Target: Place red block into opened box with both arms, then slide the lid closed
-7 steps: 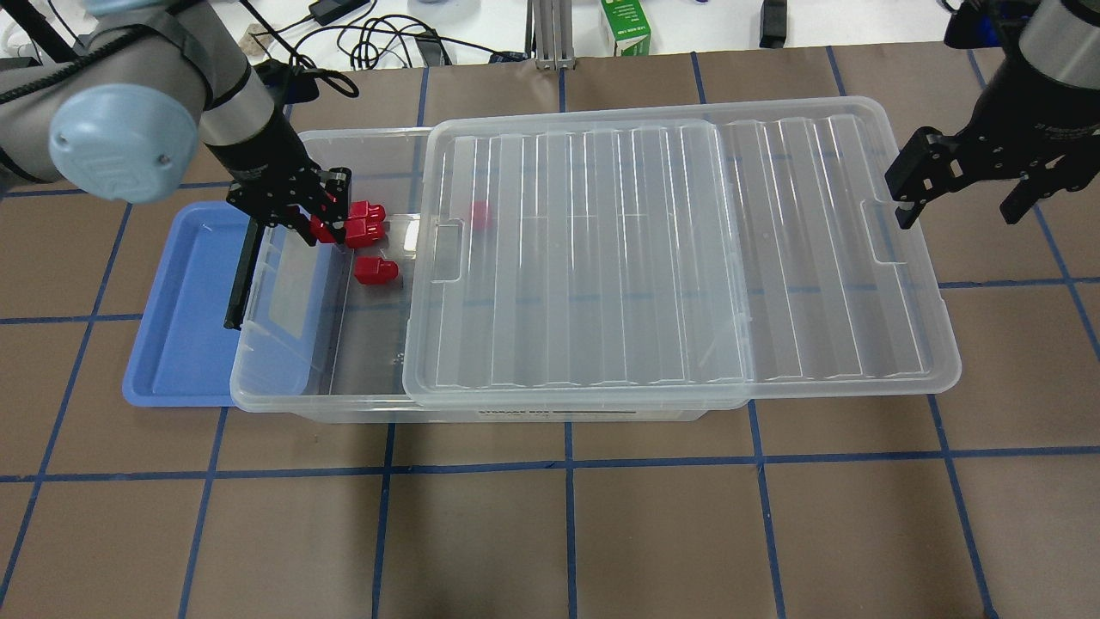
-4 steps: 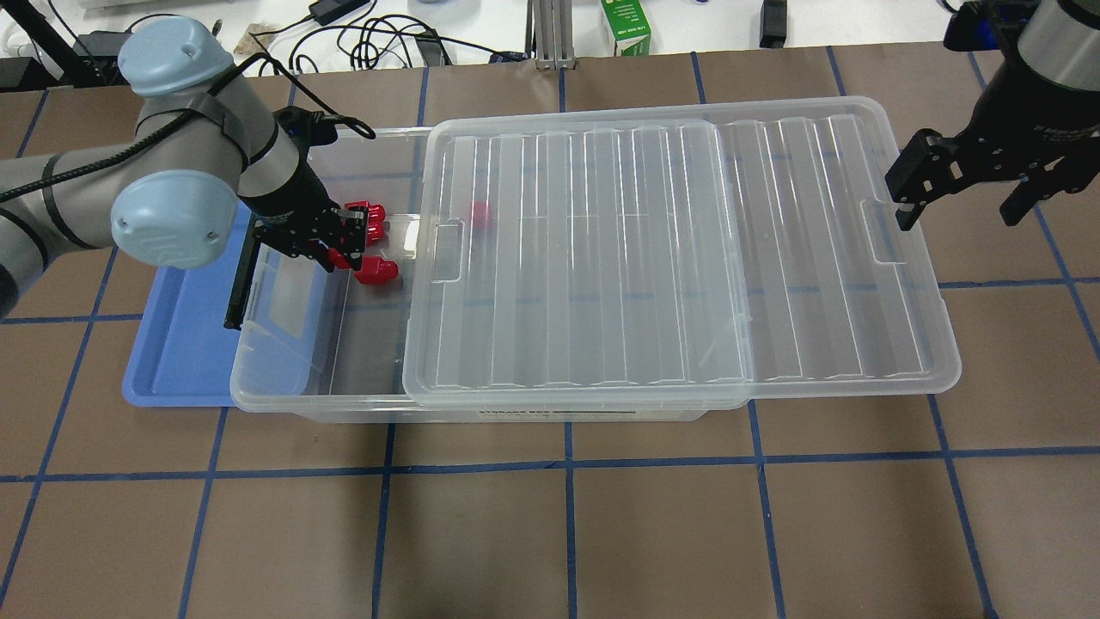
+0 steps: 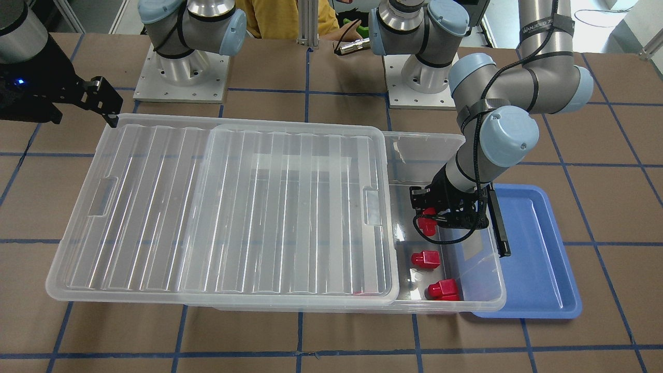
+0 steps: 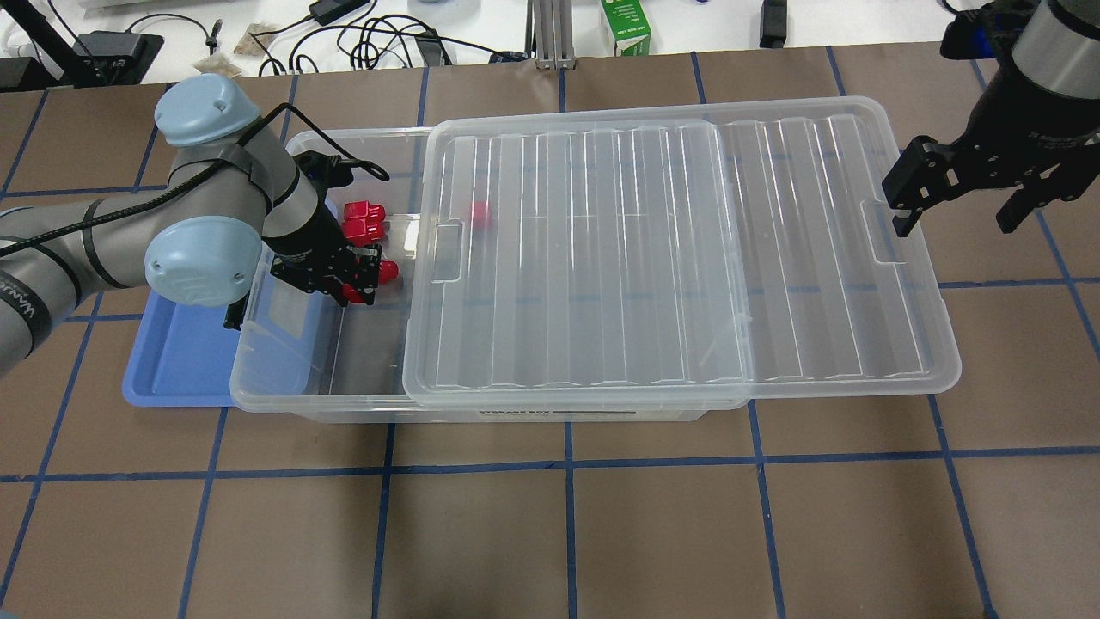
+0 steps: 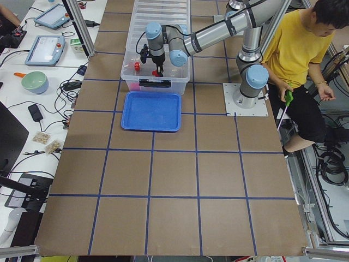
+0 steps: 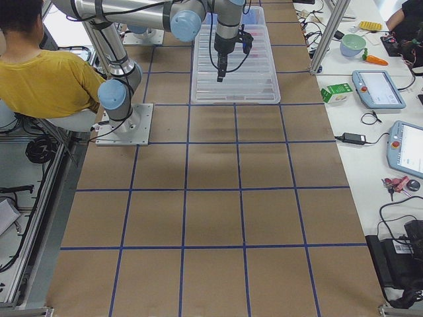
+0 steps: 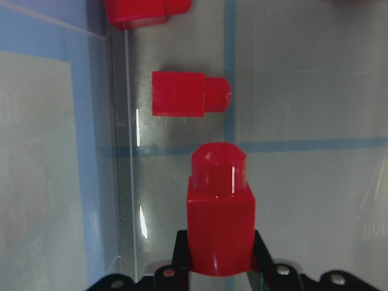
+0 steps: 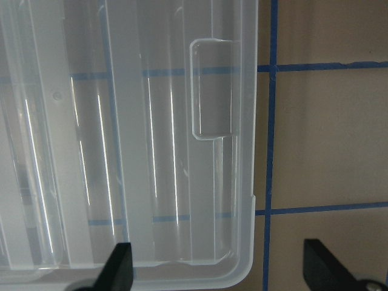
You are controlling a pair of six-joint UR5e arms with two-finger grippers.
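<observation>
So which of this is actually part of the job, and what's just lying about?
Job: red block held in the left hand; box; lid; right hand, open by the lid's end.
Lying about: blue tray; other blocks in the box; green carton; cables.

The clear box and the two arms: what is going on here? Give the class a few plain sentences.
The left gripper is down in the uncovered end of the box, shut on a red block. Two other red blocks lie on the box floor nearby. The lid covers the rest of the box and overhangs its far end, where the right gripper hovers open at the lid's edge. The lid is not yet slid closed.
</observation>
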